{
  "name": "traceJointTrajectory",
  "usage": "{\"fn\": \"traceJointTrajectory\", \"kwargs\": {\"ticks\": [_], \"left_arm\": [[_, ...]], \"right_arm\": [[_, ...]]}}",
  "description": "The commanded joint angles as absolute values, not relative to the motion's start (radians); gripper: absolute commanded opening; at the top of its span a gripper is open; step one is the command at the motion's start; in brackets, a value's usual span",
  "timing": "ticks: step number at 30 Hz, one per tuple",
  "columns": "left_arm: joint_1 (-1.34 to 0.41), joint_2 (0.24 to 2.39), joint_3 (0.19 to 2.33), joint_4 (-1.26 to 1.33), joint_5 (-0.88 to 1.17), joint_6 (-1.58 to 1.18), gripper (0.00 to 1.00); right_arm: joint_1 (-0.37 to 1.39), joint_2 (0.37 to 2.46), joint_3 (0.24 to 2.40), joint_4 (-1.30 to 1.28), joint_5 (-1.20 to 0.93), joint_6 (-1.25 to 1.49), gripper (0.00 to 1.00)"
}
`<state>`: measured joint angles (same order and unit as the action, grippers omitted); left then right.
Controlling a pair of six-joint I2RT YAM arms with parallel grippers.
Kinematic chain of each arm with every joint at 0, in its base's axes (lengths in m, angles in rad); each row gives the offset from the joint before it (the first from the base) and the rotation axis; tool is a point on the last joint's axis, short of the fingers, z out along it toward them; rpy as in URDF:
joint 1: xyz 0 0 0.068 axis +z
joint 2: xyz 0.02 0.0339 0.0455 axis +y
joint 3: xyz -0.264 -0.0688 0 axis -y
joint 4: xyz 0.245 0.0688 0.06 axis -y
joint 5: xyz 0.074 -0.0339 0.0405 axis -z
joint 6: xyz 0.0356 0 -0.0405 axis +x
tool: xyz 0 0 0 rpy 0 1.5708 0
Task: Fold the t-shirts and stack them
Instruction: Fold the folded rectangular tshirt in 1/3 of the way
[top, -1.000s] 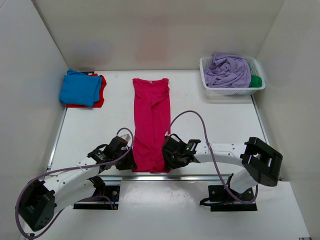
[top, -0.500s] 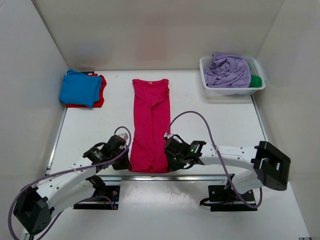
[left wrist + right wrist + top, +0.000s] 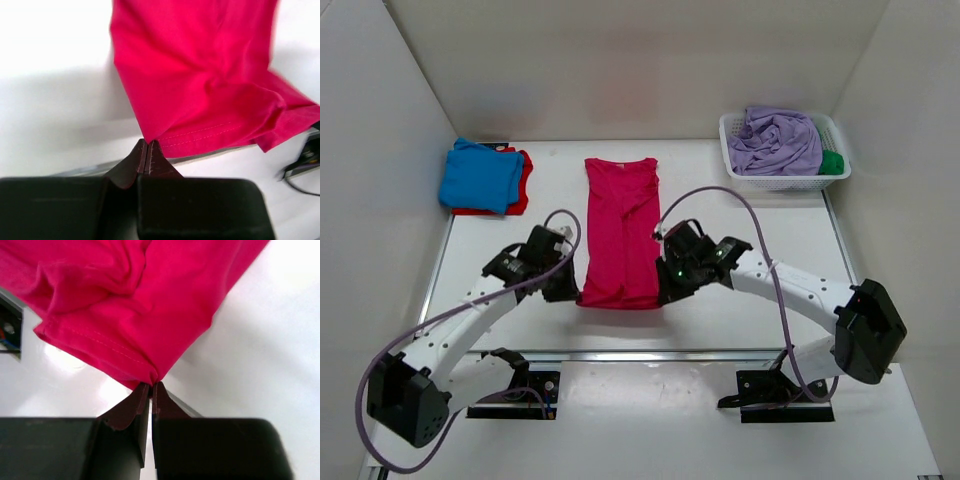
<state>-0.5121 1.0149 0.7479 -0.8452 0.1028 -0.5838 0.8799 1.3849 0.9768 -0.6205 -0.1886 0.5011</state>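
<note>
The pink shirt (image 3: 620,225) is laid lengthwise at the centre of the table (image 3: 690,170), collar far, with its near hem raised. The blue shirt (image 3: 478,175) is stacked on the red shirt (image 3: 523,185) at far left.

Risk: only the corner tips are held, so slippage or uneven travel is likely to skew the fold.

Both arms are extended forward and angled inward. The left gripper (image 3: 148,150) and right gripper (image 3: 151,390) are clamped fully closed on the near hem corners.

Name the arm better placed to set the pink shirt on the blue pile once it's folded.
Left, probably. The blue t-shirt pile lies at the far left, on the left claw's side; the right claw would have to cross over. Both are shut on the crimson-pink t-shirt's hem corners.
</note>
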Motion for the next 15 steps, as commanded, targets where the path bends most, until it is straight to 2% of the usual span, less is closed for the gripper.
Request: {"fn": "traceJointTrajectory", "kwargs": {"ticks": [1,9,15], "left_arm": [[-0.437,1.092,0.882,-0.838,0.135,-0.505,0.00],[-0.344,1.319,1.006,-0.694,0.202,-0.475,0.00],[-0.290,1.453,1.098,-0.621,0.225,-0.462,0.00]], "right_arm": [[0.770,1.432,1.083,-0.705,-0.287,0.336,0.00],[0.595,1.600,1.275,-0.739,-0.365,0.184,0.00],[0.543,1.735,1.397,-0.752,-0.382,0.129,0.00]]}}
